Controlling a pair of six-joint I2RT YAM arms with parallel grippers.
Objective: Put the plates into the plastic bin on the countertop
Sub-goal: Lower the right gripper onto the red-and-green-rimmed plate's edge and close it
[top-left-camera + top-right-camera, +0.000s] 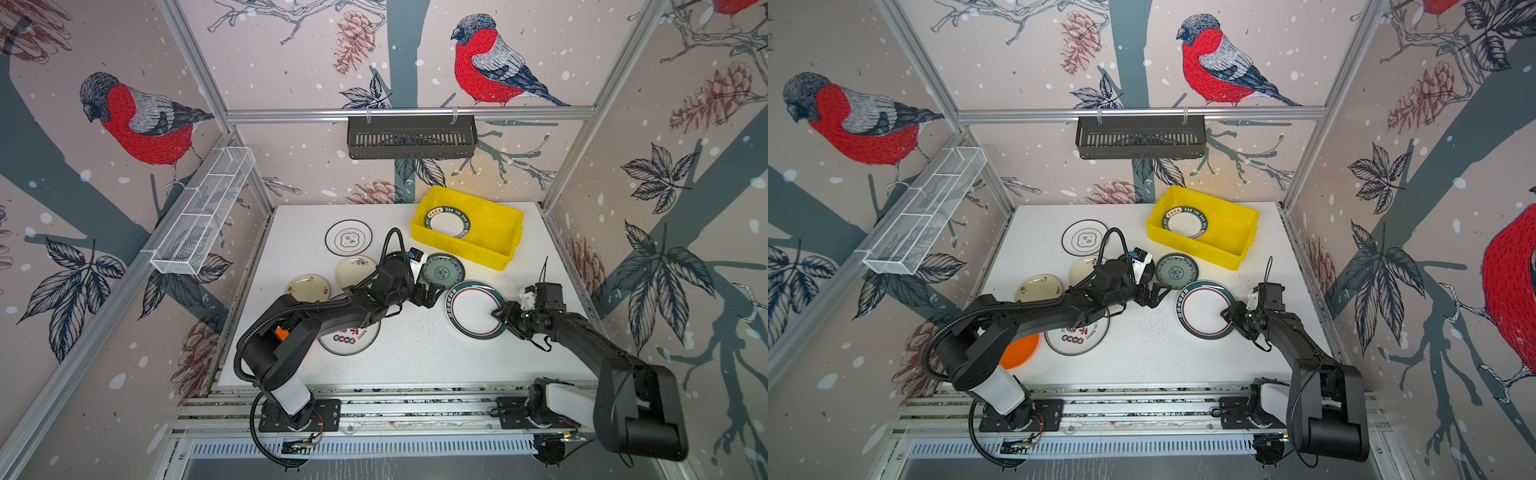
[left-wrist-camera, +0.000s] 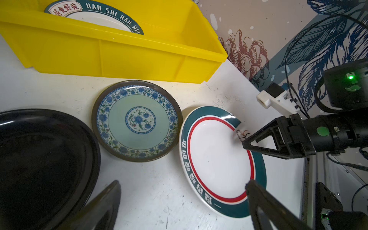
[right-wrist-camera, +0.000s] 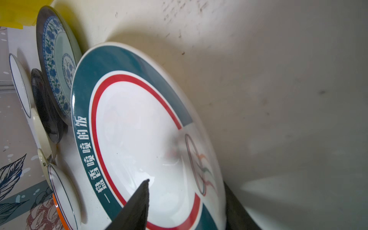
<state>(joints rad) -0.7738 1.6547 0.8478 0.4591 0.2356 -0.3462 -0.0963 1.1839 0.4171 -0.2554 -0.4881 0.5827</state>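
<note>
A white plate with a teal rim and red ring [image 1: 473, 309] [image 1: 1204, 309] [image 2: 217, 159] [image 3: 139, 129] lies flat on the white countertop [image 1: 415, 353]. My right gripper [image 1: 500, 318] [image 1: 1229, 316] [image 3: 187, 183] straddles its right rim, one finger over the well and one under the rim; contact is unclear. My left gripper [image 1: 430, 295] [image 1: 1156, 293] [image 2: 182, 183] hangs open over bare countertop left of that plate. The yellow plastic bin [image 1: 511, 232] [image 2: 119, 59] holds one lettered plate [image 1: 446, 222] [image 2: 99, 12]. A teal-patterned plate [image 1: 442, 271] [image 2: 137, 120] lies just before the bin.
More plates lie on the left half: a black-outlined white one [image 1: 348, 237], two cream ones [image 1: 308, 287] [image 1: 355, 270], a black one [image 2: 39, 159], a red-character one [image 1: 349, 340], an orange one [image 1: 1019, 351]. A black slotted shelf [image 1: 411, 137] and wire basket [image 1: 203, 212] hang on the walls.
</note>
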